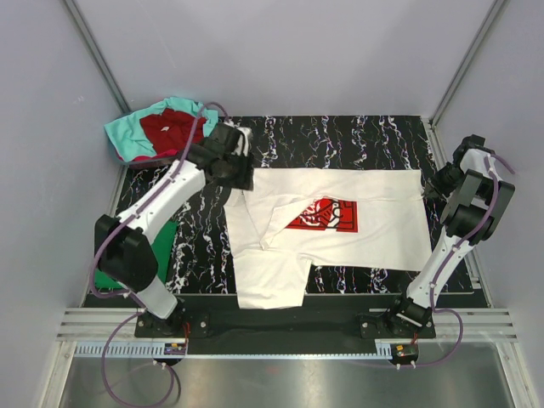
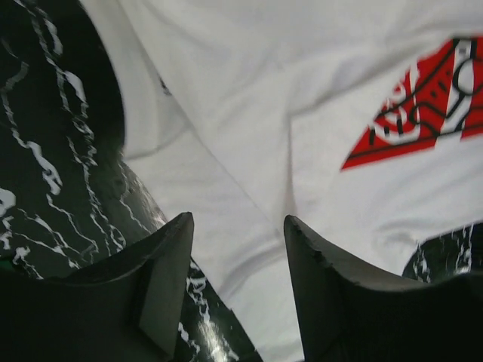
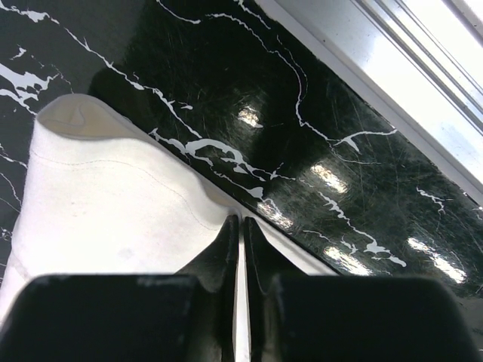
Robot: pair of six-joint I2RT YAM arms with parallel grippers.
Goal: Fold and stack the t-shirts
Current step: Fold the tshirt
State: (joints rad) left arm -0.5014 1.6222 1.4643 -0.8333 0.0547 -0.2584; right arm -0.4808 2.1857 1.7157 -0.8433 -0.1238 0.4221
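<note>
A white t-shirt (image 1: 374,229) (image 2: 249,98) (image 3: 98,204) with a red print (image 1: 327,214) (image 2: 430,105) lies spread on the black marbled mat (image 1: 340,136). One of its left parts is folded in over the print. My left gripper (image 1: 242,174) (image 2: 238,222) hovers open over the shirt's left edge, nothing between its fingers. My right gripper (image 1: 435,185) (image 3: 241,220) is shut on the shirt's right edge, a thin fold of white cloth pinched between the jaws. A teal t-shirt (image 1: 123,136) and a dark red t-shirt (image 1: 170,127) lie heaped at the back left corner.
A green cloth (image 1: 167,242) lies at the mat's left edge beside the left arm. A metal frame rail (image 3: 392,53) runs close along the mat's right side near my right gripper. Grey walls enclose the table on three sides.
</note>
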